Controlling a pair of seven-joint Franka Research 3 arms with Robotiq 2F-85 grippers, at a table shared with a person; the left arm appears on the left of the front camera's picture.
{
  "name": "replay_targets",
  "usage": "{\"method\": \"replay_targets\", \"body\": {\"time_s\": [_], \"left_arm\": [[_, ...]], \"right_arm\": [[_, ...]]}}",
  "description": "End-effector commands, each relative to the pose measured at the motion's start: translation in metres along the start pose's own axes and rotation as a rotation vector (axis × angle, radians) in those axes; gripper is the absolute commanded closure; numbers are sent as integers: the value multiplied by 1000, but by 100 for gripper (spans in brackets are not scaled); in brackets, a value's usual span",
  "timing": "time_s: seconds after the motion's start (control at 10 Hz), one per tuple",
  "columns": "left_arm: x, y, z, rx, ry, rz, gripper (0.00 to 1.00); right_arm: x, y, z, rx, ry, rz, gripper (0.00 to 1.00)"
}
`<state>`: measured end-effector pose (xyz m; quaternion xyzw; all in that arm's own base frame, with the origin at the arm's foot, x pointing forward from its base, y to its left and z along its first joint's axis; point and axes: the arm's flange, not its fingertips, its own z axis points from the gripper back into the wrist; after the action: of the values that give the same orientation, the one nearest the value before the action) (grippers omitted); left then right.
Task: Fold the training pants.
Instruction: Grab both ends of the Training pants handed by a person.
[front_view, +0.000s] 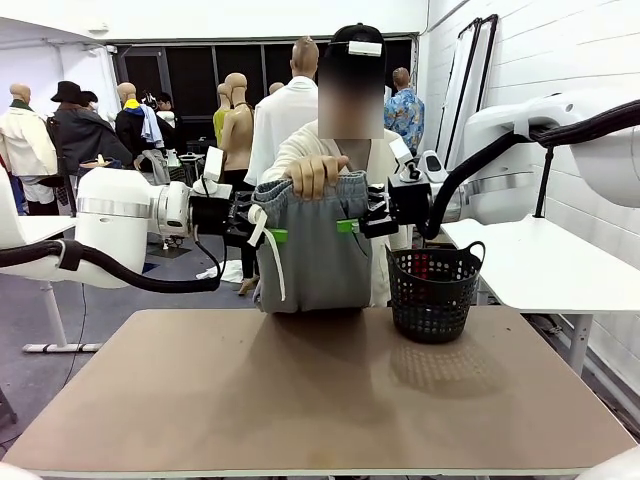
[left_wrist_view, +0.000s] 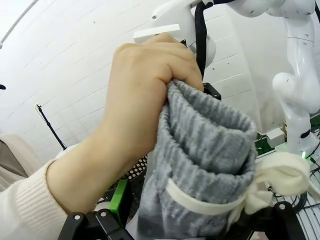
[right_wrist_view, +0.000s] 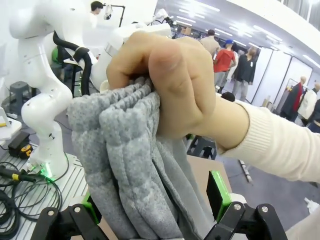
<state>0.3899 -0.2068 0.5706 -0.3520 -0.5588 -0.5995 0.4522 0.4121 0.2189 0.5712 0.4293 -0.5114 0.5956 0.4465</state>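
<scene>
We see the pants (front_view: 310, 262) hanging bunched from a person's hand (front_view: 315, 172), which clutches the waistband at their top. Our left gripper (front_view: 272, 237) stands at the pants' left edge and our right gripper (front_view: 350, 226) at their right edge. Both are just under the hand, jaws spread wide, with the cloth lying between the fingers. The white drawstring (front_view: 262, 225) dangles down the pants' left side. A black basket (front_view: 433, 300) sits just right of the pants, on the table (front_view: 300, 400) below them.
</scene>
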Motion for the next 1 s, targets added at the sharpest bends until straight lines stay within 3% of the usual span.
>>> {"method": "replay_targets", "body": {"time_s": [0.0, 0.1, 0.2, 0.6, 0.7, 0.8, 0.9], "left_arm": [[-4, 8, -3, -1, -65, -40, 0], [-3, 11, -5, -32, -106, -26, 0], [-1, 14, -7, -41, -133, -18, 13], [-4, 15, -2, -35, -181, 16, 87], [-6, 14, 0, -28, -173, 33, 100], [-6, 14, 3, -17, -162, 39, 100], [-7, 14, 3, -15, -158, 43, 100]], "right_arm": [[-2, -9, -1, 17, -44, -2, 0], [-3, -10, -1, 21, -52, -14, 0], [-3, -12, -1, 32, -55, -39, 0], [-3, -12, -1, 36, -46, -102, 74], [-2, -13, 0, 37, -46, -105, 93], [-2, -13, 1, 36, -45, -111, 100], [-2, -14, 1, 42, -46, -120, 100]]}}
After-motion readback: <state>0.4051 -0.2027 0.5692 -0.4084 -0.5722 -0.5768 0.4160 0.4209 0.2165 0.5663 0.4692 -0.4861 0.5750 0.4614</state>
